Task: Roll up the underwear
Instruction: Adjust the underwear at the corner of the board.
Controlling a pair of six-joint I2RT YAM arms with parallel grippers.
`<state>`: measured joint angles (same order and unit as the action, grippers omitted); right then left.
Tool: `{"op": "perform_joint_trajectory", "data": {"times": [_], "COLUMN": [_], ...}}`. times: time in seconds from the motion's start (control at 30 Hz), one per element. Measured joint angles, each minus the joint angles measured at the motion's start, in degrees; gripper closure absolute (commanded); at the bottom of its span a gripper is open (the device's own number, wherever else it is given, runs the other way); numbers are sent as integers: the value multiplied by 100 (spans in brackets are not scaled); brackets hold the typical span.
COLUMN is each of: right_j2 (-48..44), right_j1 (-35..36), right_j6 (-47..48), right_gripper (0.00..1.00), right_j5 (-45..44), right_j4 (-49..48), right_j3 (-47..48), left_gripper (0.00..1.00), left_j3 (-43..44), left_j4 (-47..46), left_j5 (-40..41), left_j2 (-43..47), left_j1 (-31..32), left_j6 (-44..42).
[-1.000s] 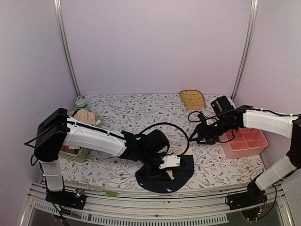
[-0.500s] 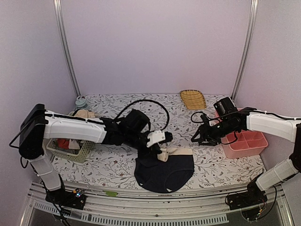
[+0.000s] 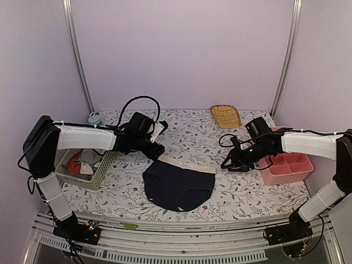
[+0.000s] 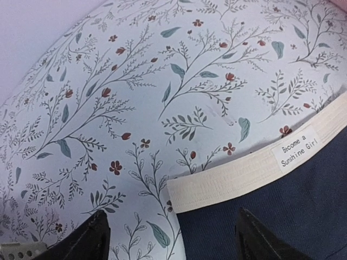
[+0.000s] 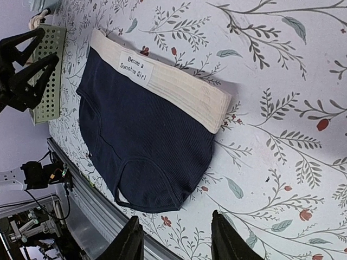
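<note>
Dark navy underwear (image 3: 178, 186) with a cream waistband (image 3: 187, 164) lies spread flat on the floral table, waistband toward the back. My left gripper (image 3: 156, 150) is open and empty just above the waistband's left corner (image 4: 187, 197); its dark fingertips (image 4: 89, 238) straddle that corner in the left wrist view. My right gripper (image 3: 226, 164) is open and empty just right of the waistband's right end. The right wrist view shows the whole garment (image 5: 143, 135) with a white label (image 5: 134, 67).
A green basket (image 3: 82, 168) holding more cloth stands at the left. A pink compartment tray (image 3: 289, 165) sits at the right edge, a yellow woven dish (image 3: 225, 115) at the back, a small teal jar (image 3: 94, 117) at the back left.
My left gripper let go of the underwear and pulled back to the left. The garment now lies flat and spread, shifted left. My right gripper stayed about where it was.
</note>
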<state>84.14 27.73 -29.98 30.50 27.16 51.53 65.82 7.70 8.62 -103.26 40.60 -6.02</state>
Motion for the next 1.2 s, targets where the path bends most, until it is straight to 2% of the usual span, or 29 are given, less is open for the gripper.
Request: {"op": "perform_joint_trajectory", "data": {"times": [0.13,0.2,0.23,0.5,0.63,0.67,0.87,1.07,1.1,1.2], "right_j2": [457,782,1023,2743,3327,3407,3379,2334,2179,1893], "right_j1": [70,166,251,953,1102,1108,990,859,866,931], "right_j6": [144,247,317,949,1200,1259,1469,1268,1196,1008], "right_gripper": [60,61,62,74,80,84,90,88,86,83], "right_j5": [146,162,162,160,127,101,-74,142,264,516], "right_j4": [-85,-83,-79,90,280,345,498,219,216,197], "right_j3": [225,494,739,2511,2898,2907,2433,870,645,302], "left_gripper": [18,6,4,4,4,4,4,4,5,19], "left_j3": [-304,-446,-525,-1005,-1305,-1403,-1738,-1773,-1773,-1764], "left_j4": [92,120,140,393,531,573,782,1008,1049,1156], "left_j5": [72,17,-20,-328,-433,-463,-680,-1021,-1088,-1322], "left_j2": [623,949,1126,1947,2135,2199,2441,2398,2347,2079], "left_j1": [0,0,0,0,0,0,0,90,162,575], "left_j6": [527,728,831,1307,1436,1464,1598,1663,1659,1635]}}
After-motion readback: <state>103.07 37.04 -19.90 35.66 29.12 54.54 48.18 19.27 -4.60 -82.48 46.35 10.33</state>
